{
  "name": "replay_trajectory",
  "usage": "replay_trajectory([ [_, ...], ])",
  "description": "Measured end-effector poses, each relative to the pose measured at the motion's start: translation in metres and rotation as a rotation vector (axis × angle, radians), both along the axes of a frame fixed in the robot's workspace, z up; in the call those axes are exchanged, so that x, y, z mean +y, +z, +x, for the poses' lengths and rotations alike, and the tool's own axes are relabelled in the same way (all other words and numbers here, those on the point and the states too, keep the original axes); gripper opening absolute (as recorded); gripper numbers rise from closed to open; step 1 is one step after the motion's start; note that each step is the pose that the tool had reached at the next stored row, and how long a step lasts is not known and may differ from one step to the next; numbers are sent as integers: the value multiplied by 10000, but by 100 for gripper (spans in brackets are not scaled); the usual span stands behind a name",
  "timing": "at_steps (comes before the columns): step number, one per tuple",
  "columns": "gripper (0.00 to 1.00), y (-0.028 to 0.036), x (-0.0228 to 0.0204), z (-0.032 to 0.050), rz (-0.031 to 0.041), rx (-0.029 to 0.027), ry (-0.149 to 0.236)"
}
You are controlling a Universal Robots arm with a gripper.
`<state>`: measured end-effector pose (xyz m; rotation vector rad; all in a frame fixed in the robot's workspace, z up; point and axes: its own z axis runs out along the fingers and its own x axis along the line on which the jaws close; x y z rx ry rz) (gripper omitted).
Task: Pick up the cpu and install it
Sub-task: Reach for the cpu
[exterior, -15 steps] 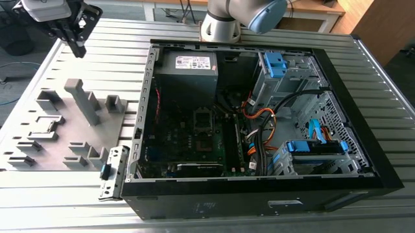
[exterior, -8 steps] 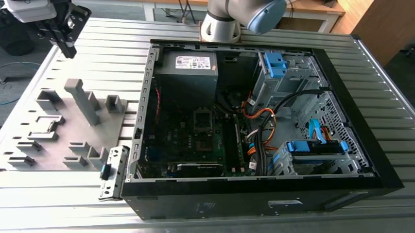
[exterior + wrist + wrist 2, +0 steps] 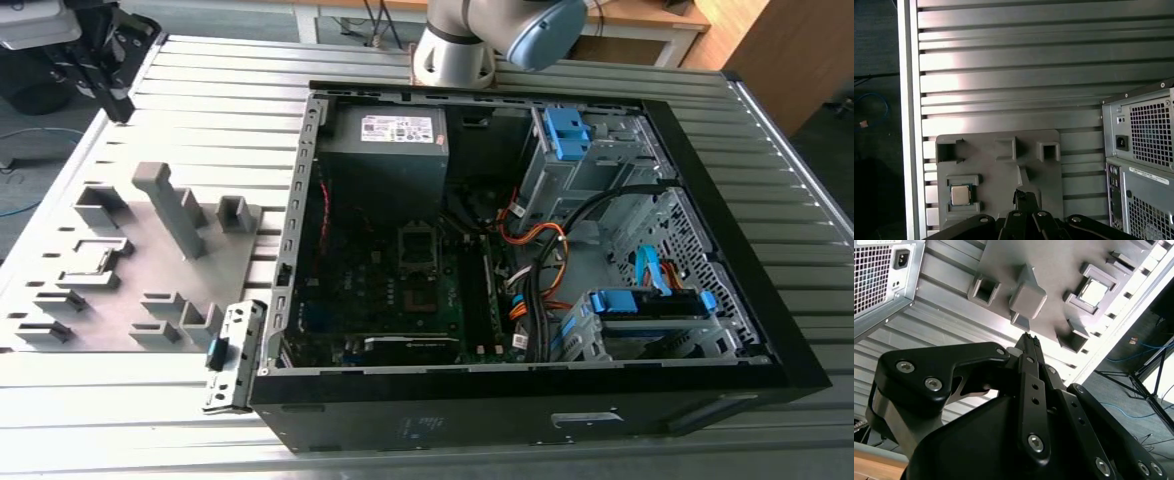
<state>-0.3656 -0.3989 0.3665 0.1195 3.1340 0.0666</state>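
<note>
One grey fixture plate (image 3: 127, 290) lies flat near the desk (image 3: 134, 440) edge on the exterior view's left, carrying several upright blocks (image 3: 171, 205) and shallow pockets. The cpu (image 3: 959, 195) rests flat, silvery face up, in a square pocket on the side of the plate nearest that desk edge. In the second wrist view it shows as a pale square inside its raised frame. The gripper (image 3: 1029, 338) hangs in the air clear of the plate, apart from the cpu and touching nothing. Its jaws are drawn together into a narrow tip with nothing between them. Beside the plate, toward the middle of the desk, a computer case (image 3: 534, 405) lies on its side with the open side up. Inside it, a grey power supply (image 3: 387, 150) fills the far corner nearest the plate. In front of that lies the dark motherboard (image 3: 387, 300), with a grey rectangular socket frame (image 3: 416, 243) on it. Further toward the exterior view's right, orange and black cables (image 3: 541, 260) run between metal drive cages with blue tabs (image 3: 647, 300). The arm's base (image 3: 454, 50) stands at the desk's far edge, behind the case.
</note>
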Motion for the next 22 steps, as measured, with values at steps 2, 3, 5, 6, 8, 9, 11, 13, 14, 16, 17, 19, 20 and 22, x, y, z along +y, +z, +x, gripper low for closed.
replay_trajectory([
  [2,11,-9,-2,-20,-6,0,0],
  [3,11,-13,-5,-27,-8,-1,1],
  [5,11,-20,-15,-40,-11,-1,1],
  [6,11,-23,-24,-46,-13,0,0],
  [8,11,-28,-51,-55,-14,0,0],
  [9,11,-30,-70,-57,-15,0,-1],
  [11,11,-34,-113,-62,-16,-1,0],
  [13,11,-38,-158,-67,-16,-1,1],
  [14,11,-39,-183,-69,-16,0,1],
  [16,11,-44,-236,-75,-17,1,1],
  [17,11,-48,-261,-78,-17,-1,0],
  [19,11,-58,-314,-85,-16,-1,-1],
  [20,11,-62,-340,-88,-17,0,0],
  [22,11,-75,-391,-95,-17,0,0],
])
